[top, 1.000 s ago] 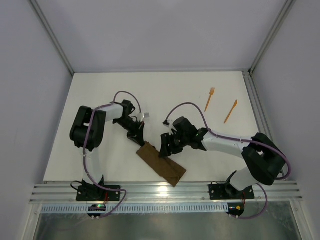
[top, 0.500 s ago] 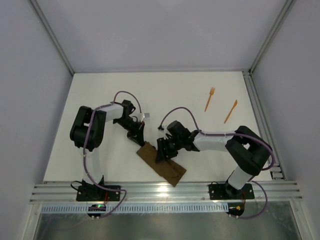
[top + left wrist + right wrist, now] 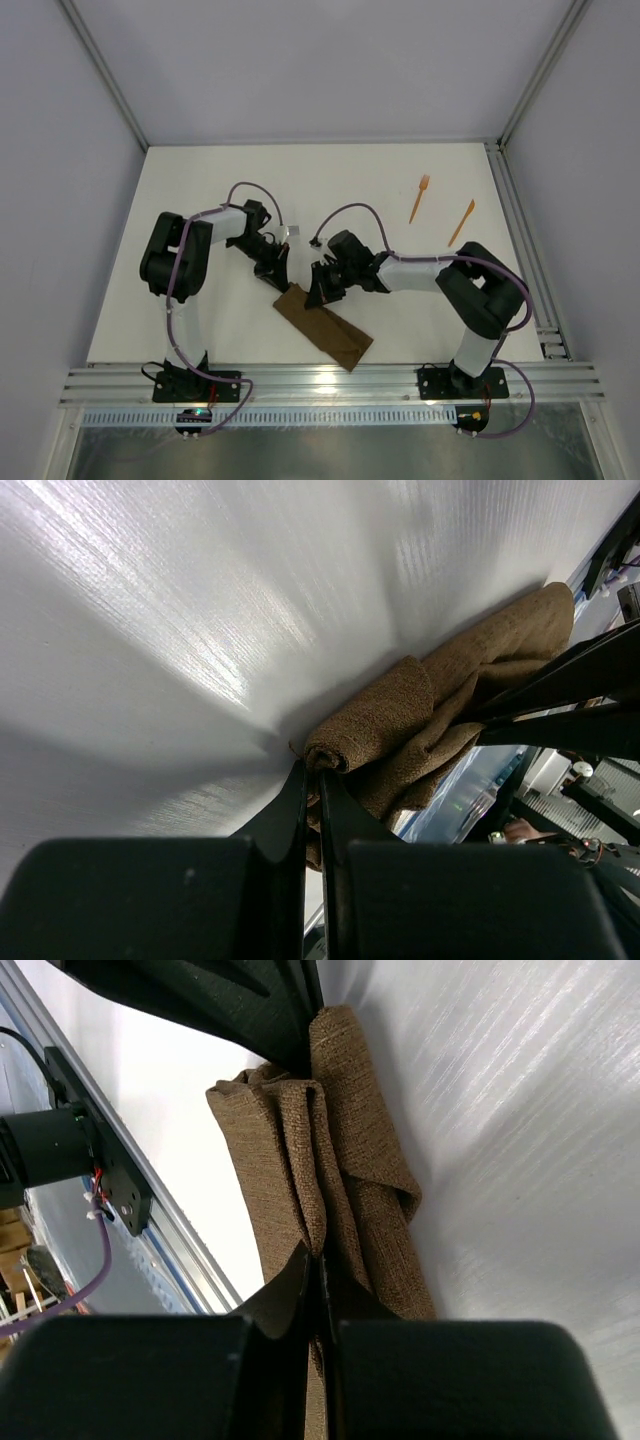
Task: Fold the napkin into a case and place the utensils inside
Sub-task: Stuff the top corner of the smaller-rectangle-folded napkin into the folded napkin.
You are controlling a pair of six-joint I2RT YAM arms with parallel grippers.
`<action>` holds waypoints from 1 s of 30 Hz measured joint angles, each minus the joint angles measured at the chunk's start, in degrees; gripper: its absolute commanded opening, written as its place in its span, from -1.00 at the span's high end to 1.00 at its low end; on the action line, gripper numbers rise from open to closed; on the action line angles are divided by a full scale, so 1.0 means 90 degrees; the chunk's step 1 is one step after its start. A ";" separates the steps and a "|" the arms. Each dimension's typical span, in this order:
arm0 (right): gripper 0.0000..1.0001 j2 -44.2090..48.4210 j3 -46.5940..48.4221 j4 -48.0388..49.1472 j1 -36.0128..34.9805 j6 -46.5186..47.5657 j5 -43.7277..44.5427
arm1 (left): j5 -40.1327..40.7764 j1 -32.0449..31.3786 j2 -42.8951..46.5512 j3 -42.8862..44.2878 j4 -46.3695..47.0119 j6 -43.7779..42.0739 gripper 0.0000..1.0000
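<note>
A: Napkin (image 3: pixel 322 327) lies folded near the bench's (image 3: pixel 330 190) front edge; left fingers (image 3: pixel 285 820) and right fingers (image 3: pixel 290 1295) each pinch cloth at its far end.
B: Pull unevenly and the layers may slip, unrolling the strip.

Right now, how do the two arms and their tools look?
The left arm and right arm share white links and bulky black joints. A purple cable loops along each. The left tool and right tool are black, with thin tapering fingers.
</note>
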State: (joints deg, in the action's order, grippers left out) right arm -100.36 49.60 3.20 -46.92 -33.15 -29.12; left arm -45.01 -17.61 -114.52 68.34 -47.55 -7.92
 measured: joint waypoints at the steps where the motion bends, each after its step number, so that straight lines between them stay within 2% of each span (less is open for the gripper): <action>1: 0.94 -0.0002 -0.0005 0.0012 0.0017 -0.0041 -0.0005 | 0.0000 0.0007 0.0000 0.0000 0.0002 0.0002 1.00; 9: 0.94 0.0061 -0.0478 0.0223 -0.0053 -0.0172 0.0041 | 0.0075 0.0175 0.0131 -0.0061 0.0214 0.0197 1.00; 18: 0.94 0.0204 -0.0561 0.0345 -0.0347 -0.0165 0.0226 | 0.0199 0.0386 0.0355 -0.0126 0.0301 0.0226 0.97; 19: 0.94 0.0199 -0.0561 0.0367 -0.0347 -0.0165 0.0223 | 0.0238 0.0393 0.0362 -0.0129 0.0301 0.0221 0.70; 20: 0.94 0.0192 -0.0561 0.0384 -0.0347 -0.0165 0.0221 | 0.0270 0.0396 0.0364 -0.0129 0.0304 0.0199 0.56; 21: 0.94 0.0189 -0.0563 0.0393 -0.0347 -0.0168 0.0221 | 0.0311 0.0393 0.0376 -0.0129 0.0311 0.0172 0.33; 24: 0.94 0.0172 -0.0576 0.0384 -0.0357 -0.0163 0.0199 | 0.0449 0.0408 0.0454 -0.0126 0.0325 0.0126 0.12; 27: 0.94 0.0068 -0.0493 0.0323 -0.0359 -0.0138 0.0165 | 0.0636 0.0423 0.0636 -0.0104 0.0313 0.0041 0.13; 30: 0.93 -0.0046 -0.0296 0.0250 -0.0359 -0.0097 0.0117 | 0.0806 0.0423 0.0952 0.0121 0.0187 -0.0117 0.37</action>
State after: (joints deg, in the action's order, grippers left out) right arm -100.77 46.94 5.45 -50.15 -34.02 -28.08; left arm -37.76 -13.80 -105.95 69.43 -45.87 -8.97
